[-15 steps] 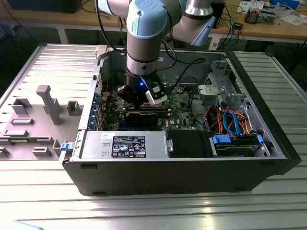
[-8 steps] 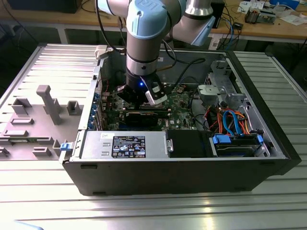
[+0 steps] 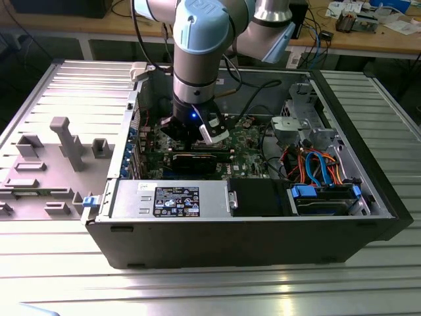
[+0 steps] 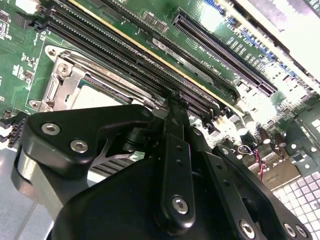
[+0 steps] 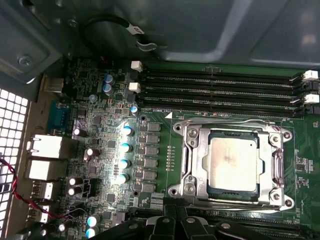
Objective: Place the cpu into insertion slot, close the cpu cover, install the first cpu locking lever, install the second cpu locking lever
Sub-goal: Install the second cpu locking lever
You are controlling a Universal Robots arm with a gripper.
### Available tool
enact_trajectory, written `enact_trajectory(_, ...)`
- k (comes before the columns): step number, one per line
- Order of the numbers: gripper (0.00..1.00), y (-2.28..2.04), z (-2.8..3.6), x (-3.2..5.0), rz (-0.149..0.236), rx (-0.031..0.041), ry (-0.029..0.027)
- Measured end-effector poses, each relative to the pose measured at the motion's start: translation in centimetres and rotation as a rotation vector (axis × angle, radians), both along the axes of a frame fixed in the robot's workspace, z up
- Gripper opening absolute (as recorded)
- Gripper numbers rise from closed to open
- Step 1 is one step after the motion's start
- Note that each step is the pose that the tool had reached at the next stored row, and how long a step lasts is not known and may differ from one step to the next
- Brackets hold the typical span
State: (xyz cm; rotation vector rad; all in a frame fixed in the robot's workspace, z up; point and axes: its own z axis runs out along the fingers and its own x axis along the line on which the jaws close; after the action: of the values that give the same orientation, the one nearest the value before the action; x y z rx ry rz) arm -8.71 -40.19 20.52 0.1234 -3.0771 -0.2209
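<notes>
A: Where does the cpu (image 5: pixel 233 160) sit?
B: Centre-right of the first wrist view, flat in the insertion slot (image 5: pixel 200 159). The cpu cover (image 5: pixel 231 132) looks closed over it, silver frame round the chip on all sides, chip top showing thru the window. Thin lever wires run along the frame's edges; whether they're latched can't be told.

A: The gripper?
B: Gripper (image 4: pixel 172 100) in the second wrist view: black linkages fill the lower half of frame, fingers drawn close to each other at the tip, gap approx. nil, nothing held. The tip hangs over the memory slots (image 4: pixel 150 55), just beside the socket's corner at centre-left of frame.

A: Wider scene?
B: Exterior view: arm (image 3: pixel 197 59) reaches down into the open computer case (image 3: pixel 250 224), mid-frame, over the motherboard (image 3: pixel 247 141).

A: Step in hand, judged?
B: Prob. lever work. Ref. procedure: contact the lever near its free end, not the cover plate; push sideways under the retaining hook w/ steady force; keep the tip clear of the memory slots and nearby capacitors (image 5: pixel 125 150). Side load on the cover risks shifting the chip.
</notes>
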Motion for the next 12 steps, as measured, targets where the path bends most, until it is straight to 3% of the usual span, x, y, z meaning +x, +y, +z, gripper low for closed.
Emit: enact_trajectory(12,0.11,0.26,-0.1,-0.01,0.0,0.0074,0.0)
